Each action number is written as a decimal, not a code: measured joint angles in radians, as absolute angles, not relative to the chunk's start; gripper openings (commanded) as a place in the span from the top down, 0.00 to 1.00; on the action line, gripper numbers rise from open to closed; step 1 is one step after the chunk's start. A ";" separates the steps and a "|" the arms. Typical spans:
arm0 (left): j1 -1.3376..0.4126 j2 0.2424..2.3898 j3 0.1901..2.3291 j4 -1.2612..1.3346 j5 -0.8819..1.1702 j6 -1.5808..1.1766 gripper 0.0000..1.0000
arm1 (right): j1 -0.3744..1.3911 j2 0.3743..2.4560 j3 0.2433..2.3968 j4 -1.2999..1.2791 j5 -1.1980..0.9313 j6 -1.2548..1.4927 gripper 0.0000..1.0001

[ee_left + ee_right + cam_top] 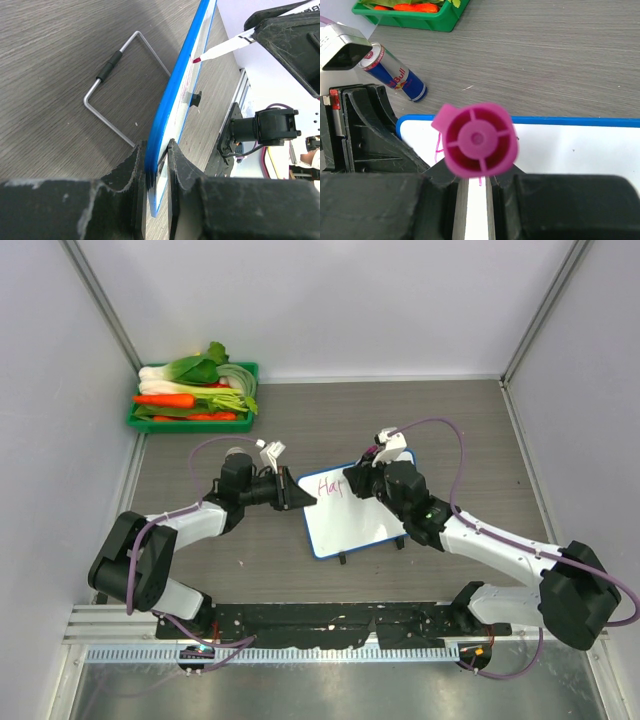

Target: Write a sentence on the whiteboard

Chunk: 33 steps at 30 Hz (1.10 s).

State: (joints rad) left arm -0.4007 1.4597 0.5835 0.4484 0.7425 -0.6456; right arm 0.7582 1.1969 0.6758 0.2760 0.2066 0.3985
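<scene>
The whiteboard (352, 515), white with a blue rim, stands tilted mid-table on small black feet. My left gripper (297, 493) is shut on its left edge; in the left wrist view the jaws (157, 150) pinch the blue rim (175, 100). My right gripper (362, 480) is shut on a white marker with a pink end cap (477, 140). The marker's tip (197, 60) touches the board face. The sentence (328, 486) shows only a few pink letters near the board's top left. Pink strokes (439, 147) show beside the cap, which hides the rest.
A green tray (190, 425) of vegetables sits at the back left corner. A Red Bull can (395, 72) stands on the table behind the left gripper. A bent wire stand (120, 95) props up the board from behind. White walls enclose the table.
</scene>
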 measured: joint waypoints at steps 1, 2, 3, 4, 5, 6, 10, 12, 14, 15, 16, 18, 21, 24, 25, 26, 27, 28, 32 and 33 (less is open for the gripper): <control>-0.401 1.460 0.583 0.446 0.743 -0.646 1.00 | 0.758 1.200 0.677 0.276 0.209 0.398 0.98; -0.401 1.461 0.583 0.445 0.743 -0.646 1.00 | 0.758 1.200 0.677 0.276 0.214 0.398 0.99; -0.401 1.461 0.583 0.445 0.743 -0.646 1.00 | 0.759 1.200 0.677 0.275 0.217 0.398 0.99; -0.401 1.461 0.583 0.444 0.743 -0.646 1.00 | 0.760 1.200 0.678 0.274 0.222 0.398 0.99; -0.401 1.461 0.583 0.444 0.743 -0.646 1.00 | 0.762 1.200 0.678 0.273 0.227 0.399 0.98; -0.401 1.461 0.583 0.444 0.743 -0.646 1.00 | 0.763 1.200 0.678 0.272 0.233 0.399 0.99; -0.401 1.461 0.584 0.443 0.743 -0.646 1.00 | 0.764 1.200 0.679 0.267 0.253 0.399 0.99; -0.401 1.461 0.584 0.443 0.743 -0.646 1.00 | 0.764 1.199 0.679 0.265 0.261 0.399 0.99; -0.401 1.461 0.584 0.443 0.743 -0.646 1.00 | 0.764 1.195 0.679 0.260 0.269 0.399 0.99; -0.401 1.461 0.584 0.443 0.743 -0.646 1.00 | 0.764 1.194 0.679 0.257 0.272 0.399 0.98; -0.401 1.461 0.584 0.442 0.743 -0.646 1.00 | 0.764 1.192 0.679 0.254 0.275 0.399 0.99; -0.401 1.461 0.584 0.442 0.743 -0.646 1.00 | 0.764 1.188 0.679 0.249 0.279 0.399 0.99; -0.401 1.461 0.584 0.442 0.744 -0.646 1.00 | 0.764 1.182 0.679 0.239 0.279 0.398 0.99; -0.401 1.461 0.585 0.440 0.744 -0.646 1.00 | 0.764 1.182 0.679 0.234 0.276 0.398 0.99; -0.401 1.461 0.585 0.440 0.744 -0.646 1.00 | 0.764 1.181 0.679 0.231 0.274 0.397 0.99; -0.401 1.461 0.585 0.440 0.744 -0.645 1.00 | 0.764 1.180 0.678 0.229 0.271 0.397 0.99; -0.401 1.461 0.585 0.440 0.745 -0.645 1.00 | 0.764 1.179 0.678 0.227 0.267 0.395 0.99; -0.401 1.461 0.585 0.440 0.745 -0.645 1.00 | 0.764 1.178 0.678 0.224 0.263 0.395 0.99; -0.401 1.461 0.585 0.440 0.745 -0.645 1.00 | 0.764 1.178 0.676 0.222 0.245 0.395 0.99; -0.401 1.461 0.585 0.440 0.745 -0.645 1.00 | 0.764 1.178 0.676 0.222 0.241 0.395 0.98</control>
State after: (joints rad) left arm -0.4007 1.4612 0.5850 0.4397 0.7452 -0.6453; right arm 0.7639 1.1782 0.6758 0.2222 0.2405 0.3950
